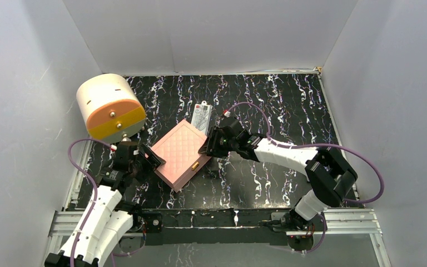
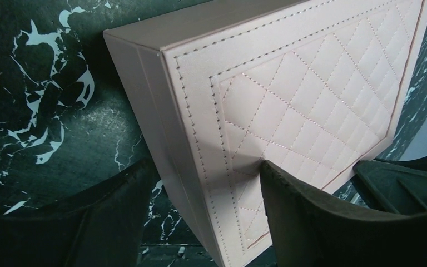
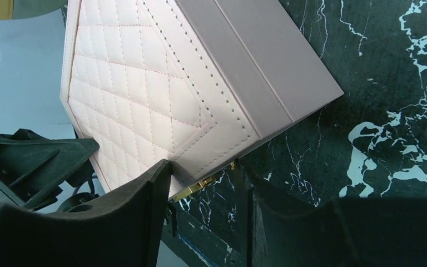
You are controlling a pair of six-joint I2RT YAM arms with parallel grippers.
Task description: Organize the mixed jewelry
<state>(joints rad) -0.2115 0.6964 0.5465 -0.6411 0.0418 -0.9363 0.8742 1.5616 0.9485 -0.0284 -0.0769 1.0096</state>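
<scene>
"Grippers?"
"Both spread. My left gripper (image 1: 153, 159) straddles the box's (image 1: 180, 149) left corner, my right gripper (image 1: 205, 149) its right corner."
"And the jewelry?"
"Can't tell. The box sits closed on the desk (image 1: 289, 111)."

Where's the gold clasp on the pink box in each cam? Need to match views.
Top external: gold clasp on the pink quilted box's near-right side wall, left of centre.
Left wrist: not in view; a clasp-free corner shows.
Right wrist: clasp at lower centre, under the lid's edge.
Shared landmark: the diamond-stitched lid.
</scene>
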